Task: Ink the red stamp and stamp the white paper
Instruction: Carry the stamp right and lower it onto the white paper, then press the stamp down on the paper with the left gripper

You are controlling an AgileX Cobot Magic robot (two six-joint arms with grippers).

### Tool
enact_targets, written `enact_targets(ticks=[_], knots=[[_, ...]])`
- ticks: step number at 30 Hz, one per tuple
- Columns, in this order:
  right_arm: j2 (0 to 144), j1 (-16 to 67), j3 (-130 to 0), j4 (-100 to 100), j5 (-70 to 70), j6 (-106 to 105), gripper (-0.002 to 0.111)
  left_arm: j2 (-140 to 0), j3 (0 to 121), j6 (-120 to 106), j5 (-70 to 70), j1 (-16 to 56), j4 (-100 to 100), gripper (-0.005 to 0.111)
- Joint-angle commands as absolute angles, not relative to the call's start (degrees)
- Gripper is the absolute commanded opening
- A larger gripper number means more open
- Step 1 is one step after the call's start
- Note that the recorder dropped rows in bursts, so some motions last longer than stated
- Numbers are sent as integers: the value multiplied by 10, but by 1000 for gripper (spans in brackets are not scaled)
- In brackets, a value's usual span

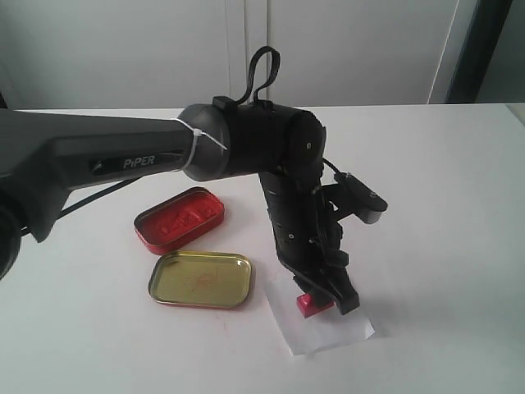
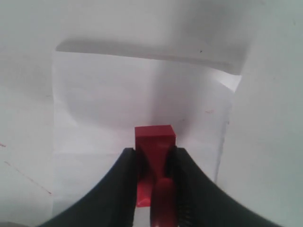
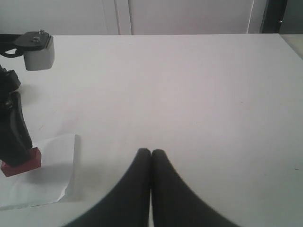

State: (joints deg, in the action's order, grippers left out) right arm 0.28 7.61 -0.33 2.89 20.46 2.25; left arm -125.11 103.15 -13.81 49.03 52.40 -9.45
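Note:
The red stamp rests with its block base on the white paper, near the table's front middle. My left gripper is shut on the stamp's handle; in the left wrist view the red stamp sits between the black fingers over the white paper. The right wrist view shows the red stamp on the white paper off to one side. My right gripper is shut on nothing, over bare table, and does not show in the exterior view.
A rounded rectangular red tin with a red ink pad lies open left of the paper. A gold tin lies just in front of it, close to the paper's left edge. The left arm stretches across from the left.

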Motion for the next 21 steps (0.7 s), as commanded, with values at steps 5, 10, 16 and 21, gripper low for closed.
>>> enact_targets(ticks=[5,10,16,21], knots=[[0,73,0,30,197,22,0,-1253,1034,-136,492,527,-72,0],[0,73,0,30,197,22,0,-1253,1034,-133,498,538,-63,0],[0,73,0,30,197,22,0,-1253,1034,-117,493,560,-17,0],[0,73,0,30,197,22,0,-1253,1034,-112,492,560,-14,0]])
